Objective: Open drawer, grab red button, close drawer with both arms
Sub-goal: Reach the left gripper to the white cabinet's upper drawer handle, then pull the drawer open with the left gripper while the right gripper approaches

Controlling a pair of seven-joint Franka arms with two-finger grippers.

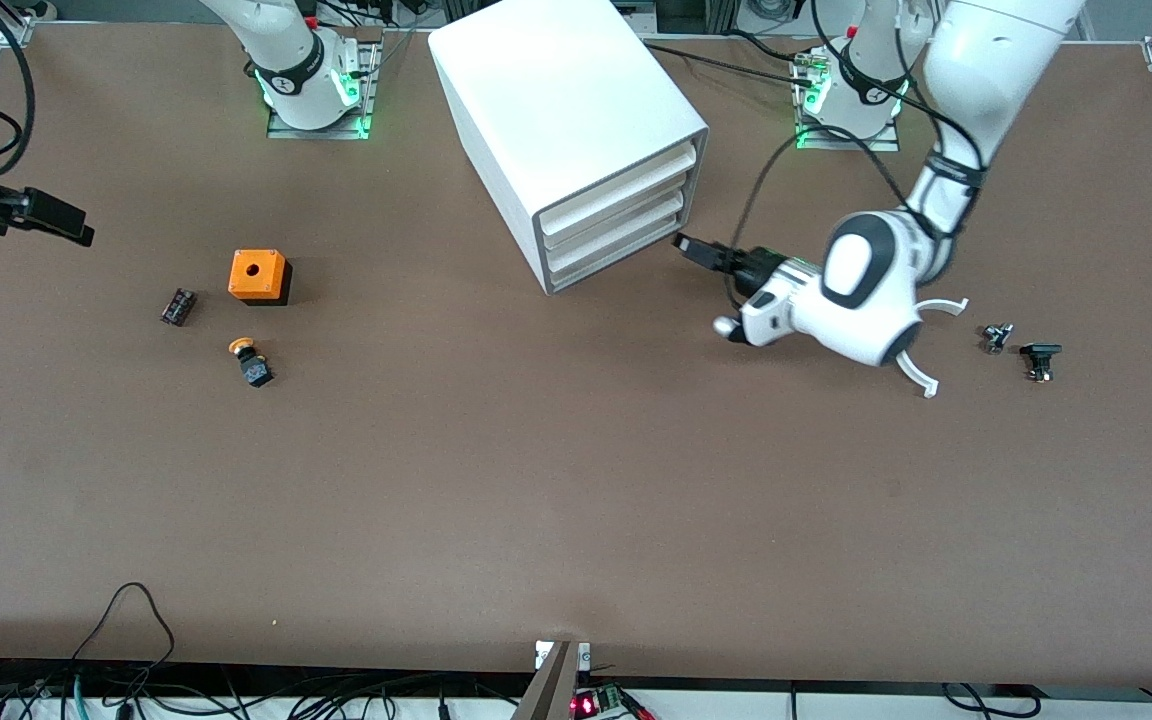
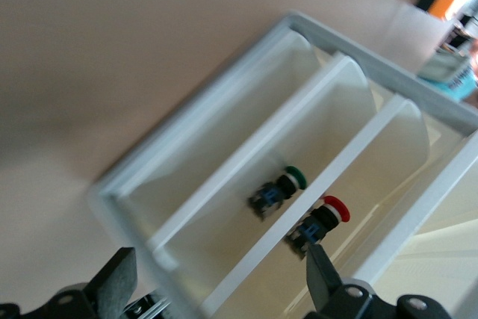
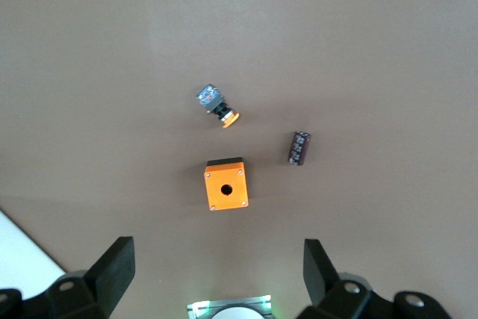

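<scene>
The white cabinet (image 1: 556, 100) stands between the two arm bases, and its three drawers (image 1: 626, 180) all sit pushed in. My left gripper (image 1: 688, 246) hovers open just in front of the drawer fronts, touching nothing. In the left wrist view its gripper (image 2: 216, 289) faces the drawers (image 2: 246, 147). The red-capped button (image 2: 328, 218) lies inside an outer drawer, and a green-capped one (image 2: 280, 188) lies in the middle drawer. My right gripper (image 1: 61, 220) waits open over the table at the right arm's end; in its wrist view the gripper (image 3: 216, 270) holds nothing.
At the right arm's end lie an orange cube (image 1: 259, 276) with a round hole, an orange-capped button (image 1: 250, 362) and a small black block (image 1: 178, 306). Two small black parts (image 1: 998, 336) (image 1: 1039, 358) lie at the left arm's end.
</scene>
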